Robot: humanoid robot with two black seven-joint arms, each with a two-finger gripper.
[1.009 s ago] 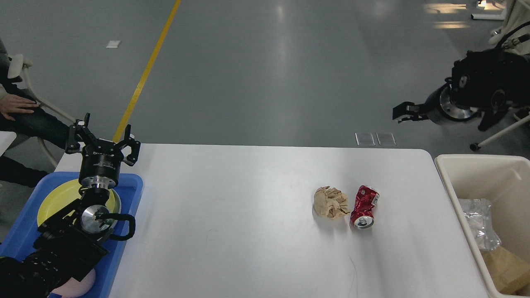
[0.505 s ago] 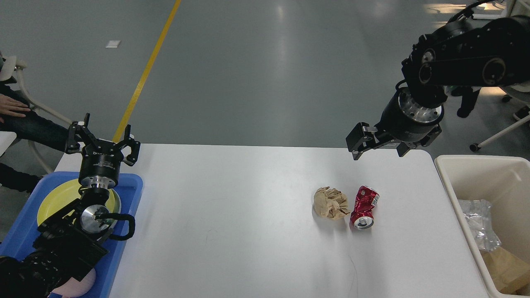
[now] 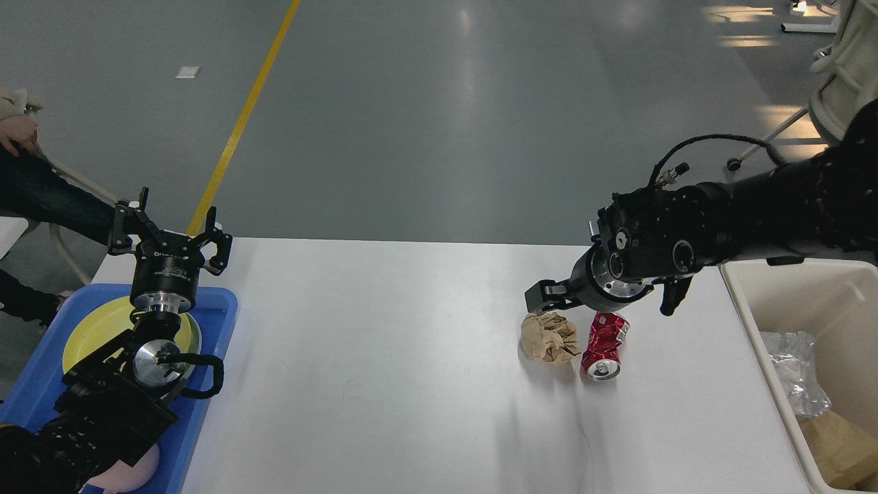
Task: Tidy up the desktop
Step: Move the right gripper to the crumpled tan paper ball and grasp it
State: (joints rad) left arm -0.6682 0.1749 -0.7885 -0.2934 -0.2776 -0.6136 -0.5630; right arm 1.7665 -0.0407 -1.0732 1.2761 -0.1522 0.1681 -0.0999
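Observation:
The white desktop (image 3: pixel 384 357) fills the lower view. On its right half, a crumpled brown paper ball (image 3: pixel 549 337) lies touching or nearly touching a crushed red can (image 3: pixel 603 346). My right gripper (image 3: pixel 605 300) hangs open just behind and above these two, one finger (image 3: pixel 542 296) over the paper ball's far side and the other to the right of the can. At the far left, my left gripper (image 3: pixel 170 228) is open and empty, held above the far end of a blue tray (image 3: pixel 218 322).
The blue tray holds a yellow plate (image 3: pixel 89 336) and something pink (image 3: pixel 137 473) at the bottom edge. A cream bin (image 3: pixel 789 271) stands off the right edge, holding clear plastic wrap (image 3: pixel 792 370) and brown paper (image 3: pixel 840 446). A seated person (image 3: pixel 41 199) is at the far left.
My right arm swung in from the far right, down and left, and its open gripper now hovers just behind the can and paper ball. The left arm stayed put.

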